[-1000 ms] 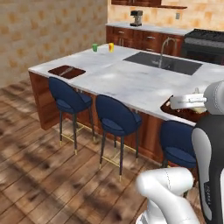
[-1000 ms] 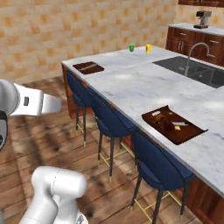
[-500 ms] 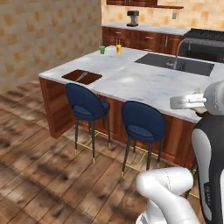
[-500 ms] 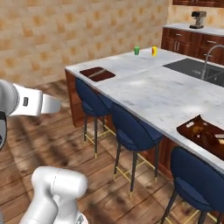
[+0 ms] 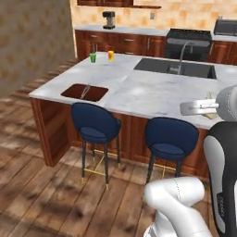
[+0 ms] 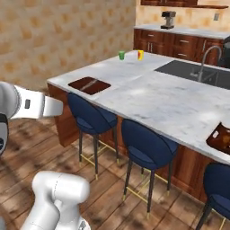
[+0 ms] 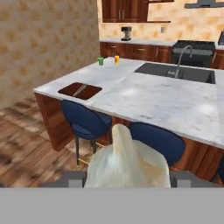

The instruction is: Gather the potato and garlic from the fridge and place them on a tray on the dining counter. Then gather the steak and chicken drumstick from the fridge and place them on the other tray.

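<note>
Left base view: garlic [image 5: 209, 98] partly seen at arm's end, far right, above dining counter's [image 5: 152, 92] near edge; tray [image 5: 85, 92] well apart at left corner.

Right base view: second tray [image 6: 221, 138] at right edge, contents unclear.

Hand view: gripper [image 7: 127, 177] fingers pinching garlic [image 7: 126, 162], bulb bulging above them. Risk: slip during transit; drop short of tray onto stools [image 7: 85, 122].

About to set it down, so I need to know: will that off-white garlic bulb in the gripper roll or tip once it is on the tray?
The off-white, pointed garlic bulb looks rounded, so it may roll or settle sideways. Its papery skin suggests it is light and easily nudged. The brown tray appears to have a raised rim, which should contain it.
</note>
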